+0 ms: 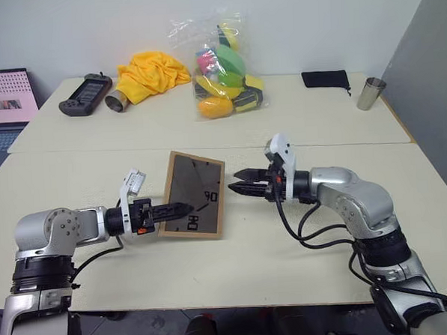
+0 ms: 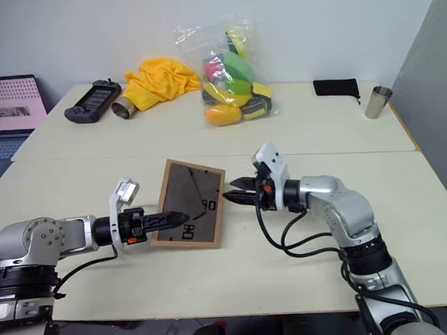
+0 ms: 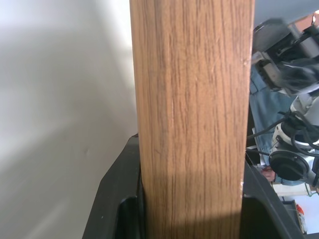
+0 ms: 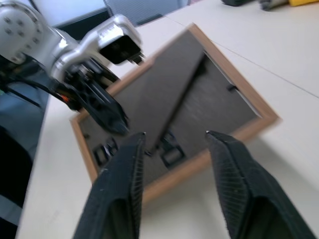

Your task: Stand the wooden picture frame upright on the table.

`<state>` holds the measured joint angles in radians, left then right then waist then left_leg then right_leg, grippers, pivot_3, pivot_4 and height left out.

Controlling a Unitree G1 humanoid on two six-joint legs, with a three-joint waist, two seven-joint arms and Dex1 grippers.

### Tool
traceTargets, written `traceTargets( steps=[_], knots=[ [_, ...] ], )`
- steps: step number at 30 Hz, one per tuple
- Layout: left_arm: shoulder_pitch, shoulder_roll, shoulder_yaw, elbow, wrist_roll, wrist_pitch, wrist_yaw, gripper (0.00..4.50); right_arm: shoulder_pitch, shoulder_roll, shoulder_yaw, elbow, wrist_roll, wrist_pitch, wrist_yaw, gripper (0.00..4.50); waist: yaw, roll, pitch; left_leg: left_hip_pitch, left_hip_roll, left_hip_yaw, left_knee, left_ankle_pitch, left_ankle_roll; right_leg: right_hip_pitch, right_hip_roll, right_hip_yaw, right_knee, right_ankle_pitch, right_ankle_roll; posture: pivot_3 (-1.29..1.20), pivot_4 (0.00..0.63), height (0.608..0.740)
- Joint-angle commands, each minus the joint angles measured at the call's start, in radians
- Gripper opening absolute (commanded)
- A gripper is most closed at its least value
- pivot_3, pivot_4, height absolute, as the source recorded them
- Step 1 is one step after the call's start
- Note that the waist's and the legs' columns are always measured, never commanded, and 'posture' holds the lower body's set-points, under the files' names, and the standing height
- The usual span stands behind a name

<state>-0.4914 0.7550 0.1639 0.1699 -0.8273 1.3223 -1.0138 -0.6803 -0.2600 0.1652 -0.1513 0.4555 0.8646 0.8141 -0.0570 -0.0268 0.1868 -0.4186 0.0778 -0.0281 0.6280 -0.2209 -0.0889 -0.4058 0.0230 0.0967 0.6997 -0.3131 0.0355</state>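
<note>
Gripping the wooden picture frame (image 1: 195, 194) tilted off the table (image 1: 281, 127), left gripper (image 1: 182, 210) clamps its edge; right gripper (image 1: 240, 181) open beside, frame not yet standing.

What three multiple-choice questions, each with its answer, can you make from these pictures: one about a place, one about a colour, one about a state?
1. Where does the metal cup stand?
A. at the far right of the table
B. beside the picture frame
C. on the laptop

2. What colour is the cloth at the back?
A. blue
B. yellow
C. white

3. How is the picture frame held?
A. by both pincers
B. by the right pincer alone
C. by the left pincer alone

Answers:
1. A, it stands near the table's far right edge.
2. B, it is bright yellow.
3. C, the left pincer clamps the frame's edge, while the right pincer stands open just beside it.
</note>
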Motion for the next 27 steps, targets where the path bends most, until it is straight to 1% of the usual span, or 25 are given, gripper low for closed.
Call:
traceTargets(
  steps=[1, 2, 4, 7, 10, 13, 15, 17, 20, 24, 25, 27],
  knots=[
    [-0.028, -0.004, 0.045, -0.043, -0.039, -0.016, -0.008, 1.29, -0.076, 0.062, 0.008, 0.074, 0.003, -0.003, -0.042, 3.02, 0.000, 0.000, 0.000, -0.001, 0.000, 0.000, 0.000, 0.000, 0.000, -0.001, 0.000, 0.000, 0.000, 0.000, 0.000, 0.00, 0.150, 0.740],
    [-0.030, -0.005, 0.045, -0.043, -0.039, -0.018, -0.008, 1.29, -0.092, 0.079, 0.015, 0.105, -0.010, -0.015, -0.052, 3.22, 0.000, 0.000, 0.000, -0.001, 0.000, 0.000, 0.000, 0.000, 0.000, -0.001, 0.000, 0.000, 0.000, 0.000, 0.000, 0.00, 0.150, 0.740],
    [-0.031, -0.007, 0.045, -0.051, -0.042, -0.016, -0.006, 1.29, -0.114, 0.098, 0.050, 0.150, -0.047, -0.065, -0.056, 3.77, 0.000, 0.000, 0.000, -0.001, 0.000, 0.000, 0.000, 0.000, 0.000, -0.001, 0.000, 0.000, 0.000, 0.000, 0.000, 0.00, 0.150, 0.740],
    [-0.025, -0.007, 0.042, -0.070, -0.049, -0.014, -0.004, 1.29, -0.132, 0.135, 0.074, 0.193, -0.069, -0.100, -0.071, 4.43, 0.000, 0.000, 0.000, -0.001, 0.000, 0.000, 0.000, 0.000, 0.000, -0.001, 0.000, 0.000, 0.000, 0.000, 0.000, 0.00, 0.150, 0.740],
    [-0.021, -0.007, 0.044, -0.080, -0.056, -0.010, 0.002, 1.29, -0.135, 0.154, 0.092, 0.203, -0.078, -0.119, -0.064, 4.48, 0.000, 0.000, 0.000, -0.001, 0.000, 0.000, 0.000, 0.000, 0.000, -0.001, 0.000, 0.000, 0.000, 0.000, 0.000, 0.00, 0.150, 0.740],
    [-0.020, -0.005, 0.046, -0.082, -0.059, -0.008, 0.007, 1.29, -0.123, 0.166, 0.098, 0.164, -0.053, -0.106, -0.042, 4.48, 0.000, 0.000, 0.000, -0.001, 0.000, 0.000, 0.000, 0.000, 0.000, -0.001, 0.000, 0.000, 0.000, 0.000, 0.000, 0.00, 0.150, 0.740],
    [-0.017, -0.004, 0.051, -0.080, -0.060, -0.006, 0.012, 1.29, -0.105, 0.163, 0.089, 0.102, 0.005, -0.068, -0.001, 4.48, 0.000, 0.000, 0.000, -0.001, 0.000, 0.000, 0.000, 0.000, 0.000, -0.001, 0.000, -0.001, 0.000, 0.000, 0.000, 0.00, 0.150, 0.740],
    [-0.011, 0.000, 0.056, -0.079, -0.063, -0.002, 0.016, 1.29, -0.082, 0.147, 0.057, 0.019, 0.109, 0.021, 0.047, 4.48, 0.000, 0.000, 0.000, -0.001, 0.000, 0.000, 0.000, 0.000, 0.000, -0.001, 0.000, -0.001, 0.000, 0.000, 0.000, 0.00, 0.150, 0.740],
    [0.001, 0.004, 0.058, -0.080, -0.062, -0.002, 0.017, 1.29, -0.061, 0.104, 0.003, -0.050, 0.216, 0.123, 0.071, 4.48, 0.001, 0.000, 0.000, -0.001, 0.000, 0.000, 0.000, 0.000, 0.000, -0.001, 0.000, -0.001, 0.000, 0.000, 0.000, 0.00, 0.150, 0.740],
    [0.005, 0.000, 0.071, -0.081, -0.071, 0.004, 0.029, 1.29, -0.040, 0.027, -0.014, -0.084, 0.244, 0.153, 0.081, 4.48, 0.000, 0.000, 0.000, -0.001, 0.000, -0.001, 0.000, 0.000, 0.000, -0.001, 0.000, -0.001, 0.000, 0.000, 0.000, 0.00, 0.150, 0.740],
    [0.007, -0.002, 0.076, -0.082, -0.079, 0.010, 0.034, 1.29, -0.033, 0.008, -0.017, -0.086, 0.238, 0.148, 0.077, 4.48, 0.000, 0.000, 0.000, -0.001, 0.000, -0.001, 0.000, 0.000, 0.000, -0.001, 0.000, -0.001, 0.001, 0.000, 0.000, 0.00, 0.150, 0.740],
    [0.007, -0.011, 0.100, -0.076, -0.108, 0.052, 0.052, 1.29, 0.005, -0.100, 0.003, -0.084, 0.121, 0.028, 0.082, 4.48, 0.000, 0.000, 0.000, -0.001, 0.000, -0.001, 0.000, 0.000, 0.000, -0.001, 0.000, -0.001, 0.001, 0.000, 0.000, 0.00, 0.150, 0.740]
  ],
)
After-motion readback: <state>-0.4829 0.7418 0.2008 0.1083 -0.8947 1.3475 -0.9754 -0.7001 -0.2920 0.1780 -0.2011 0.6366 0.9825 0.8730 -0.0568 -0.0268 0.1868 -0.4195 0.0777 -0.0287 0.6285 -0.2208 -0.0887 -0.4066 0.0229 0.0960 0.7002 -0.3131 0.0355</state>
